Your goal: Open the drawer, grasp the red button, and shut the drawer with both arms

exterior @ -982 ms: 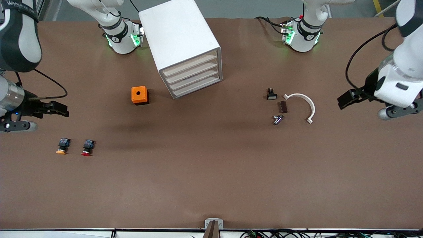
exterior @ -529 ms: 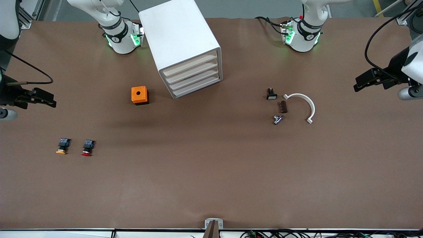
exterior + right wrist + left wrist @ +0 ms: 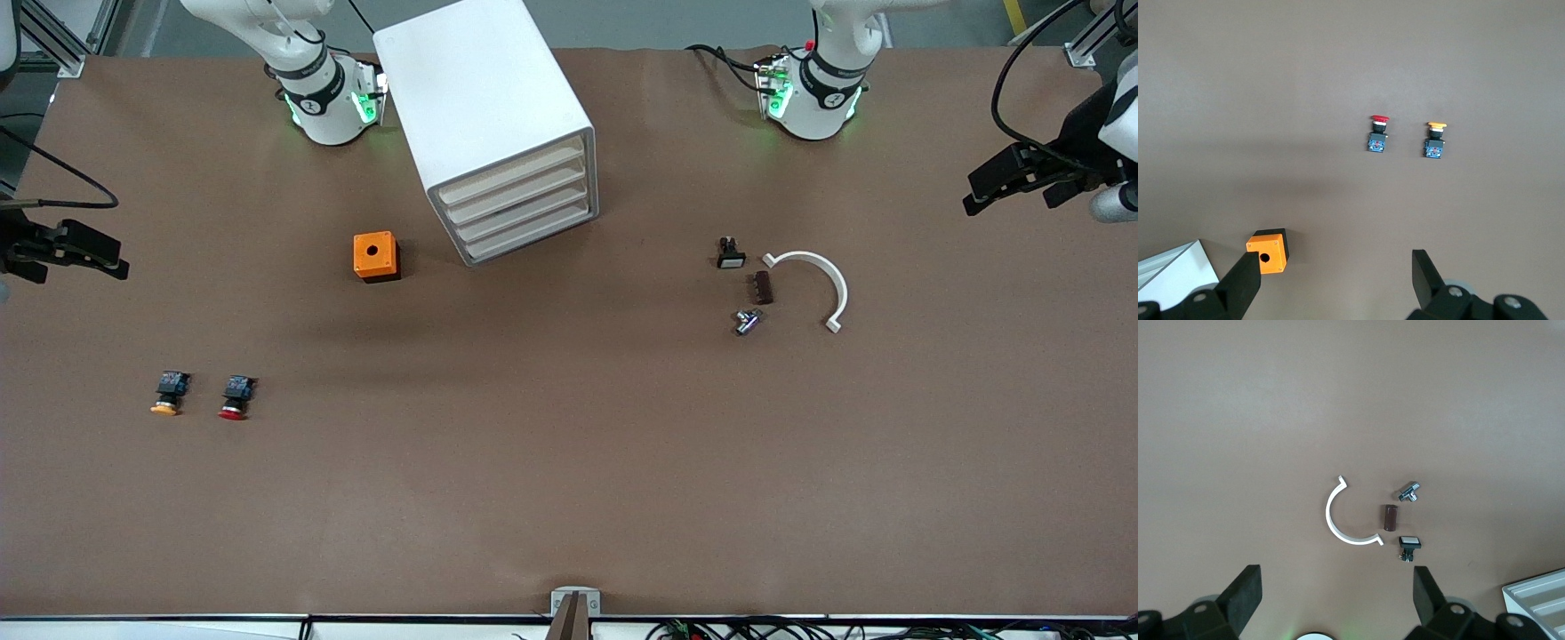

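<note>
The white drawer cabinet stands between the two arm bases, and all its drawer fronts are shut. The red-capped button lies on its side on the table toward the right arm's end, nearer the front camera than the orange box. My right gripper hangs open and empty over the table edge at that end. My left gripper hangs open and empty over the left arm's end of the table.
An orange-yellow-capped button lies beside the red one. Toward the left arm's end lie a white arc, a brown block, a metal piece and a small white-capped switch.
Both arms have drawn outward toward their ends of the table, with both grippers still open. Nothing on the table has moved.
</note>
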Robot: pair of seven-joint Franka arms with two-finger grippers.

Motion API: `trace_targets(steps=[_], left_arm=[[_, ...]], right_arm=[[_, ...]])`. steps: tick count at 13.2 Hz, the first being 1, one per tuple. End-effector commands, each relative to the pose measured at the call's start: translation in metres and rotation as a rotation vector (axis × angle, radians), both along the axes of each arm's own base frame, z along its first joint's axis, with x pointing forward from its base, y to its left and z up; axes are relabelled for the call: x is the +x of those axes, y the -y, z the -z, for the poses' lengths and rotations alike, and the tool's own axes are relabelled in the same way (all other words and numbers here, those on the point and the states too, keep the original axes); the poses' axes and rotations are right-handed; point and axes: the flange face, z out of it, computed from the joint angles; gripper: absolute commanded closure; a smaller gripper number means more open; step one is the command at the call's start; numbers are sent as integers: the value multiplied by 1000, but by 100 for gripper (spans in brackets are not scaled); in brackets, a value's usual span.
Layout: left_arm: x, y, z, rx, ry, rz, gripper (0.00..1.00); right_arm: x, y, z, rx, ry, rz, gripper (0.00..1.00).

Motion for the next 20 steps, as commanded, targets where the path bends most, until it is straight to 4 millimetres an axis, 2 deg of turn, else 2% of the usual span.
trace_targets(steps=[1, 3, 4, 6, 11, 20], left_arm=[[-2, 1, 4, -1, -7, 22, 0], [7, 5, 2, -4, 7, 30, 0], [7, 8, -8, -5, 24, 30, 0], [7, 6, -10, -5, 26, 38, 0], [6, 2, -8, 47, 17, 50, 0], [6, 7, -6, 49, 12, 59, 0]], right_arm=[[-1, -3, -3, -2, -19, 2, 0], [-1, -3, -3, -1, -20, 3, 0], [-1, -3, -3, -2, -20, 4, 0], [-1, -3, -3, -2, -20, 4, 0], [-1, -5, -3, -1, -18, 3, 0], [-1, -3, -2, -2, -22, 5, 0]])
